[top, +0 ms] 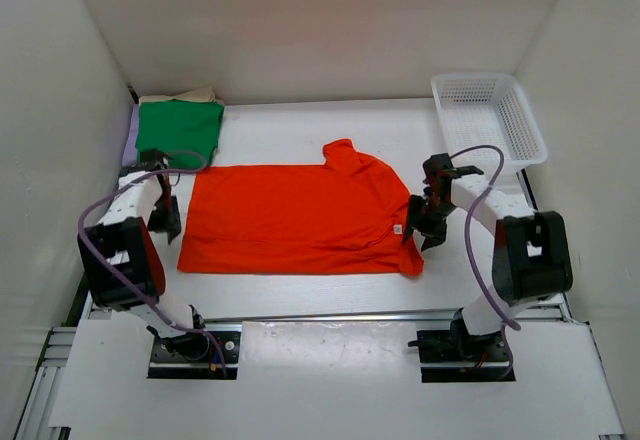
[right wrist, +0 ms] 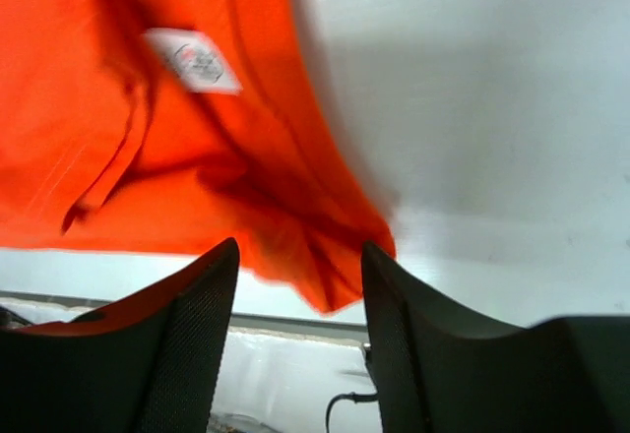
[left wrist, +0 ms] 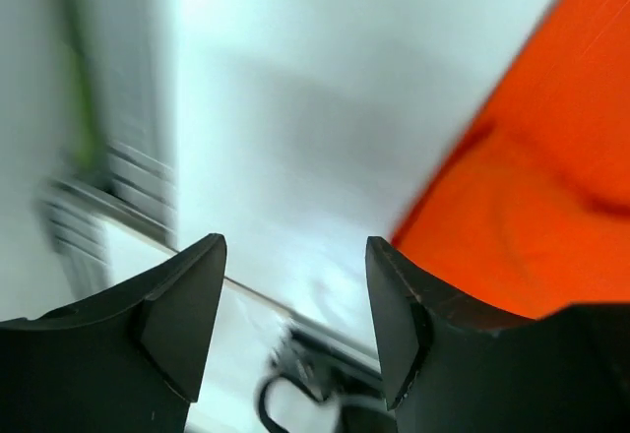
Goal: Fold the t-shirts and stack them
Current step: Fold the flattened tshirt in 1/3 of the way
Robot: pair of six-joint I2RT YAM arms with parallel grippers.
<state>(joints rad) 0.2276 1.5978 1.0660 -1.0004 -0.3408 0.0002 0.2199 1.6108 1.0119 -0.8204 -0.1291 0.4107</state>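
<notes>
Though spread flat across the middle of the white table (top: 280, 125), puckered into dark folds at the right end, by the neck. Soft orange-red cloth t-shirt (top: 300, 218), hem toward the left edge, neck toward the right edge, one sleeve pointing at the far edge, the other lying toward the near right corner. Small white label (top: 397, 228) face up on the cloth just beside the neck.

Left fingers (top: 168, 218) low beside the hem, between the shirt and the left edge. Seen from the left wrist, spread wide and holding nothing, with bare table in the gap and orange cloth off to one side. Cannot tell whether touching the table.

Right fingers (top: 425, 225) at the shirt's right end, just beside the label. Seen from the right wrist, parted wide as well, not closed on anything, with the crumpled tip of the near-right sleeve showing in the gap. Cannot tell whether touching the cloth.

At the far left corner, a stack of folded shirts. Bright green cloth t-shirt (top: 180, 127) on top, beige tan cloth t-shirt (top: 180, 95) peeping out beneath along the far side, lilac purple cloth t-shirt (top: 132, 135) showing only as a sliver down the left side. Near edge of the stack close to the orange-red shirt's far left corner.

At the far right corner, white plastic mesh basket (top: 528, 125), long side along the right edge, well apart from the stack.
</notes>
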